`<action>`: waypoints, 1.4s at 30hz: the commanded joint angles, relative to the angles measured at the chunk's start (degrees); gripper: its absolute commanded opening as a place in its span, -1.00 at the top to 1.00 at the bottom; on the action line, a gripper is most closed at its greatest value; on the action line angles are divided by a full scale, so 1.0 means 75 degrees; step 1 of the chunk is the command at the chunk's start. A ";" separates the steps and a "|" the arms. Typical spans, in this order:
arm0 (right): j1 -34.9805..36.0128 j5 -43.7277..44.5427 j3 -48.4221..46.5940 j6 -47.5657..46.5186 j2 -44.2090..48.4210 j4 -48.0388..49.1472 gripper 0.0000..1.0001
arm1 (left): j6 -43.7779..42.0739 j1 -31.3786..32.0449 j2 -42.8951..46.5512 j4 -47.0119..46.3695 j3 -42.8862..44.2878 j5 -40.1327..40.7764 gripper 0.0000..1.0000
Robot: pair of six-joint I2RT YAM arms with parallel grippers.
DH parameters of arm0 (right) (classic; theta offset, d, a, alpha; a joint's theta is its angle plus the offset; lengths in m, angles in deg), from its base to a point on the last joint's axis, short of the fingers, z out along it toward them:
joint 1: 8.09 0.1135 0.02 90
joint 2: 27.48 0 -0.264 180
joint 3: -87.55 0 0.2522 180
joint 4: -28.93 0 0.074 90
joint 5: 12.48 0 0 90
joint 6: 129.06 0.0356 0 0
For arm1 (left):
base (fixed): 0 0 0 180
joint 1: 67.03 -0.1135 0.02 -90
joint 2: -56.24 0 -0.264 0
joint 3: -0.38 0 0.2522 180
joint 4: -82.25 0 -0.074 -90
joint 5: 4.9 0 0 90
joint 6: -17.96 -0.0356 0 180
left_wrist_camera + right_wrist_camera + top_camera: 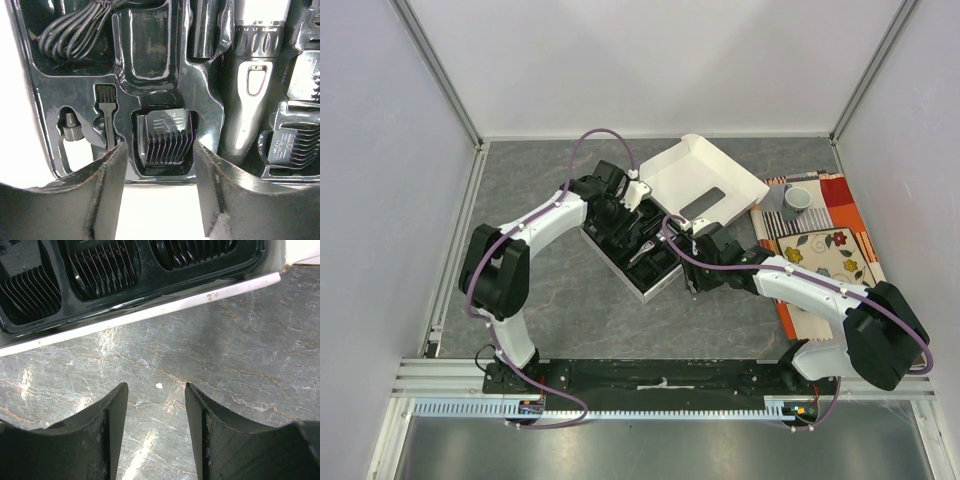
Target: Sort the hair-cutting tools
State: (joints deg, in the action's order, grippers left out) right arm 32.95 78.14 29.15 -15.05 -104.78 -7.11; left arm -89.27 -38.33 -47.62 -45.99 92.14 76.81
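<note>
The black-and-silver hair clipper [250, 70] lies in the black tray [210, 107] of the white box [640, 292]. A comb attachment [167, 137] sits in a pocket straight ahead of my left gripper [160, 150], which is open and empty above the tray's edge. A coiled cord [75, 27], a small brush [105, 107], a tiny cylinder [70, 127] and more combs [295, 140] fill other pockets. My right gripper [156, 390] is open and empty over the grey tabletop, just outside the box's white wall [150, 312]; combs [100, 262] show in the tray there.
The box's white lid [695, 175] stands open behind the tray. A patterned mat [825, 240] at the right carries a grey cup [797, 200]. A white speck [159, 386] lies on the marbled tabletop [570, 310].
</note>
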 commanded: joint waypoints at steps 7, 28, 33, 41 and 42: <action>0.0013 -0.0060 0.0023 0.0045 0.0158 0.0287 -0.15 | 0.0060 0.0086 0.0652 -0.0274 -0.0040 0.0157 0.32; 0.0001 -0.0071 0.0105 0.0068 0.0052 0.0428 -0.15 | 0.0095 0.0192 -0.0274 -0.0250 -0.0099 0.0532 0.95; 0.0001 -0.0071 0.0128 0.0056 0.0064 0.0452 -0.15 | 0.0118 0.0192 -0.0567 -0.0273 -0.0064 0.0567 0.95; 0.0013 -0.0071 0.0140 0.0056 0.0099 0.0487 -0.15 | 0.0165 0.0192 -0.0122 -0.0332 0.0030 0.0544 0.95; 0.0013 -0.0071 0.0105 0.0068 0.0099 0.0487 -0.15 | 0.0165 0.0192 0.0052 -0.0297 0.0077 0.0520 0.95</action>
State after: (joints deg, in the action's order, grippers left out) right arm 32.95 78.14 30.11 -15.05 -104.78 -5.12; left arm -88.64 -37.01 -49.39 -46.91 91.77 80.43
